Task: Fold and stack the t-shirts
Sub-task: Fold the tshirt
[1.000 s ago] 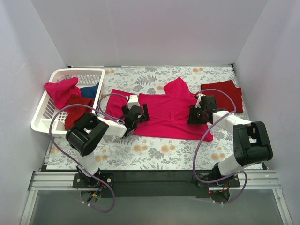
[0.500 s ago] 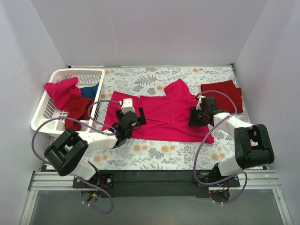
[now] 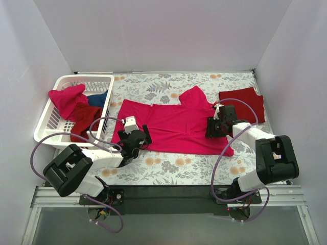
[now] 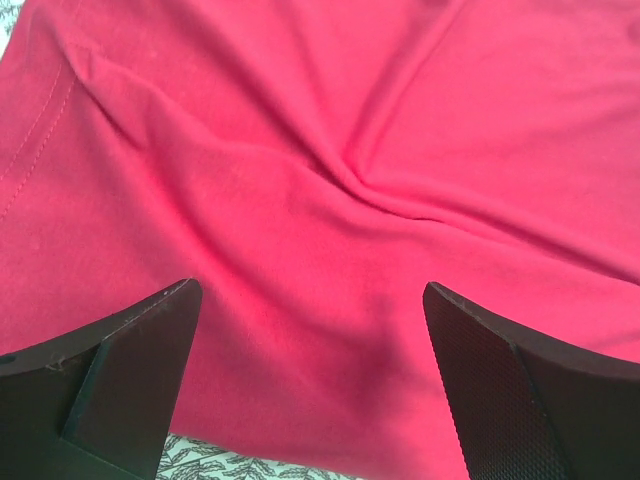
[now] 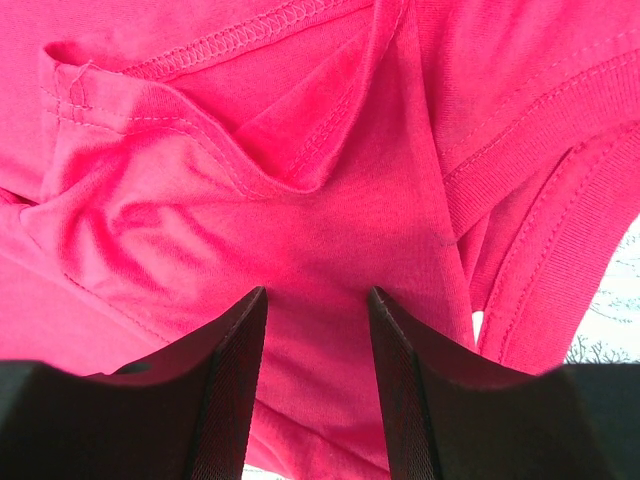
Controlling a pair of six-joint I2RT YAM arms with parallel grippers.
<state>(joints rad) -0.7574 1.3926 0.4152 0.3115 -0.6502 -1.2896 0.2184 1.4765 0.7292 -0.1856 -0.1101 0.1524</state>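
Progress, by judgement: early-middle.
- Dark red shirt (image 3: 244, 103) lies folded at far right of surface (image 3: 168, 166); stack begun, one item.
- Bright pink shirt (image 3: 176, 122) spread at centre, unfolded, one sleeve poking toward far edge.
- White basket (image 3: 60, 81) at left holds three crumpled: second pink shirt (image 3: 66, 98), maroon shirt (image 3: 84, 118), blue shirt (image 3: 98, 98).
- Left tool (image 4: 310, 290): jaws wide, nothing between, over near-left part of spread shirt.
- Right tool (image 5: 316, 292): jaws half-closed at bunched cloth, right end; gripping or not, cannot tell.
- Left to do: fold pink, stack, then basket three.
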